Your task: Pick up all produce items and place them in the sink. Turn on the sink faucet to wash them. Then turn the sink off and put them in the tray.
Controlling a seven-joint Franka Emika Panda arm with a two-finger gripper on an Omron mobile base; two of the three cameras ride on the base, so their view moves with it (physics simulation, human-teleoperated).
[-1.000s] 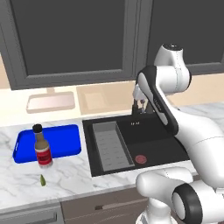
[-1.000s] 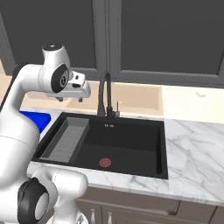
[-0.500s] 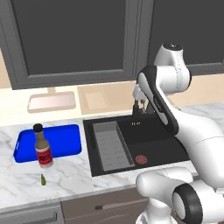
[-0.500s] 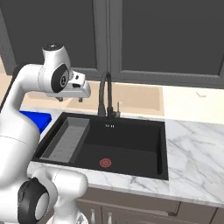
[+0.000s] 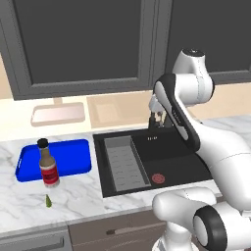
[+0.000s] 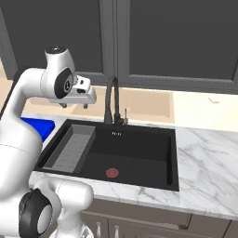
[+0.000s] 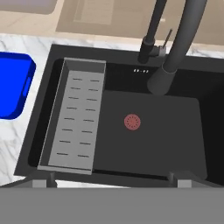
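1. The sink (image 5: 171, 159) is a matte black rectangular basin; a grey ribbed rack (image 5: 126, 163) sits along its left side and a small red round drain (image 5: 158, 178) marks the floor.
2. A slim black faucet (image 6: 110, 100) arches over the basin.
3. The glossy blue tray (image 5: 68, 159) lies on the white veined marble counter (image 5: 24, 201); a brown bottle (image 5: 48, 164) stands at its front rim.
4. A small yellow-green fruit (image 5: 48, 200) lies on the marble before the bottle, well apart from the claw (image 6: 74, 105).
5. The claw hangs above the sink's back left, jaws spread wide, holding nothing.
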